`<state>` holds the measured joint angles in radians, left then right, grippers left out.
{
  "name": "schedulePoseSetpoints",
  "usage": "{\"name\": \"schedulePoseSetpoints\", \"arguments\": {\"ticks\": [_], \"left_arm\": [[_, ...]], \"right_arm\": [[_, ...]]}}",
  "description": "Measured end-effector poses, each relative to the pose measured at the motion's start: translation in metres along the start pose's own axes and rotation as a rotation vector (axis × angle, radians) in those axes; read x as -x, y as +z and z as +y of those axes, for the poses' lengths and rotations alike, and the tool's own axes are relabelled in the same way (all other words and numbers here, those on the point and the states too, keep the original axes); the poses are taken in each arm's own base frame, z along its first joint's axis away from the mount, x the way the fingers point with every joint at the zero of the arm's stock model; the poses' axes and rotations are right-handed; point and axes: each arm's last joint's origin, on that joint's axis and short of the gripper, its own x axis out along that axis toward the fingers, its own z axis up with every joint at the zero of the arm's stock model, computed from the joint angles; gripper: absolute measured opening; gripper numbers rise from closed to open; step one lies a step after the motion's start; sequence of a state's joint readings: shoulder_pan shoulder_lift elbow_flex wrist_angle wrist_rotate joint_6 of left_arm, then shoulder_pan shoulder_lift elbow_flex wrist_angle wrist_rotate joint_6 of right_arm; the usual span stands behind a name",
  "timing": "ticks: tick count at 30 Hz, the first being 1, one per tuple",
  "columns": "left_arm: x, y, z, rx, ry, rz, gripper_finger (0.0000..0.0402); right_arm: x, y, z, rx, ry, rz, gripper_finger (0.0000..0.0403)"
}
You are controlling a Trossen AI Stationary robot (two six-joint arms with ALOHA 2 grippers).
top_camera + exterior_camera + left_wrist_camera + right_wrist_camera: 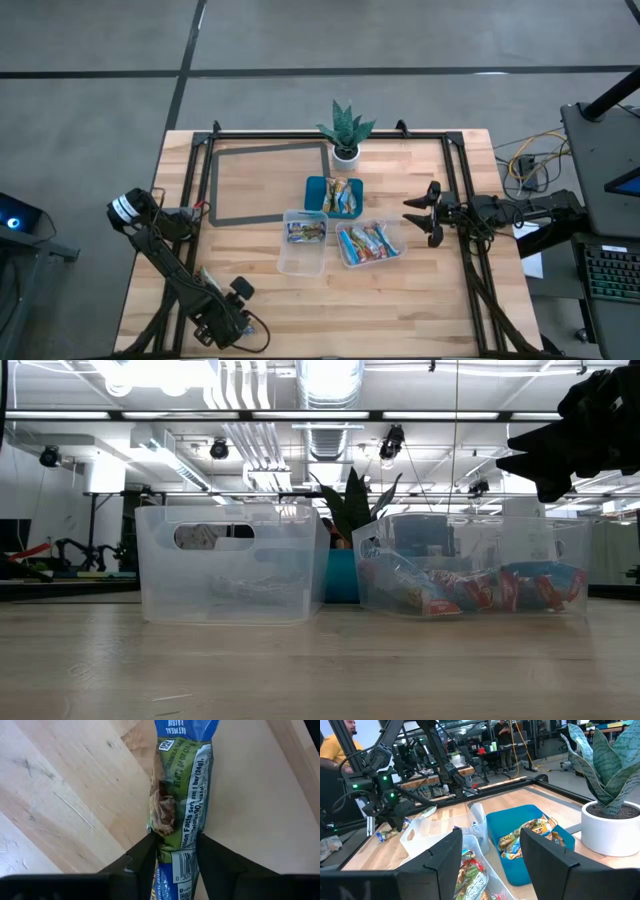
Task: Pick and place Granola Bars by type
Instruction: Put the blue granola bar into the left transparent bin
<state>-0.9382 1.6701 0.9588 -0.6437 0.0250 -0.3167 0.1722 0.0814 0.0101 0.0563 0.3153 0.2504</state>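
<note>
A granola bar [180, 795] in a green and blue wrapper lies flat on the wooden table near the front left corner. My left gripper [177, 857] points down over it and is shut on it; in the high view the gripper [225, 322] hides the bar. Other granola bars lie in the teal tray [316, 190], in the left clear tub [290, 262] and in the right clear tub [392, 240]. My right gripper [420, 215] waits open and level to the right of the tubs, holding nothing. My left gripper pinches the bar between its two fingers, one on each long side [162, 847], near the end closest to the wrist. The fingers come from above, pointing down, and lie across the bar. The wrapper narrows between them. The bar lies flat on the table.
A potted plant [345, 135] stands at the far edge behind the tray. A dark-framed mat [230, 205] lies at the far left. Black rails [190, 190] run along the table's sides. Bare wood [400, 310] stretches along the near edge.
</note>
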Motion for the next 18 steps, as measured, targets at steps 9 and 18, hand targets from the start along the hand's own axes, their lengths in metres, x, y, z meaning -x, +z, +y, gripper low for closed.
{"name": "schedulePoseSetpoints", "arguments": {"ticks": [9,18], "left_arm": [[0.001,0.000,0.000,-0.035,0.003,-0.002,0.0024],[0.023,0.013,0.004,0.020,0.011,-0.012,0.0002]], "right_arm": [[0.000,0.000,0.000,0.000,0.000,0.000,0.0189],[0.000,0.000,0.000,0.000,0.000,0.000,0.0189]]}}
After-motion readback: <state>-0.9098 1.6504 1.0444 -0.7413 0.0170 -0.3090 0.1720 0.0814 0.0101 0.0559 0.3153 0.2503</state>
